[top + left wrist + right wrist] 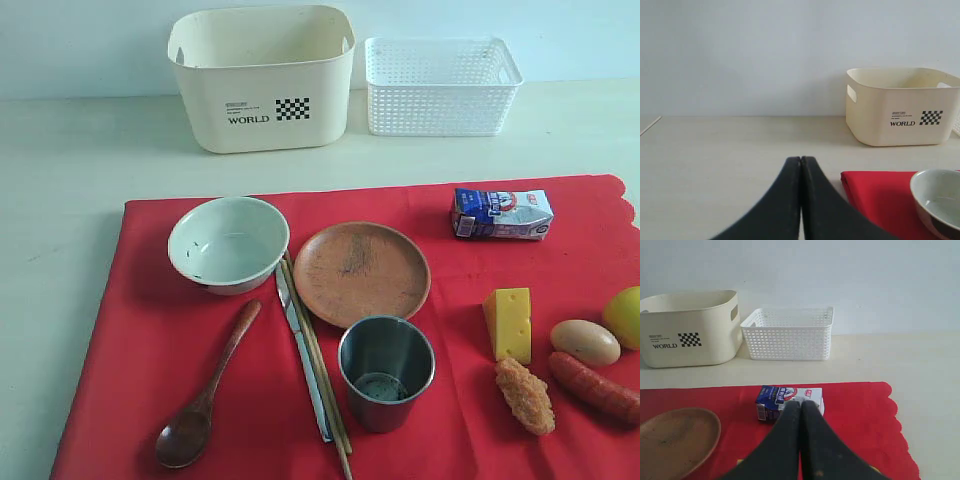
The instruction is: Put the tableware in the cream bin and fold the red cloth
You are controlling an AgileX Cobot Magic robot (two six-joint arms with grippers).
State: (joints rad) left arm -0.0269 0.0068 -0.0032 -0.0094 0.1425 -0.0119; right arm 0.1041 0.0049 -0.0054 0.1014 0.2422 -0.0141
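Pressed together, empty: left hand (801, 162) beside red cloth (130, 300); right hand (800, 405) over it; bowl (228, 243), plate (362, 272), cup (386, 372) on cloth.

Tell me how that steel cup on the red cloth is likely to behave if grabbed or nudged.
The steel cup stands upright with thin walls, so it is probably light and rigid. Its smooth metal may slip in a pinch. On the soft red cloth, a push could tip it or drag the fabric.
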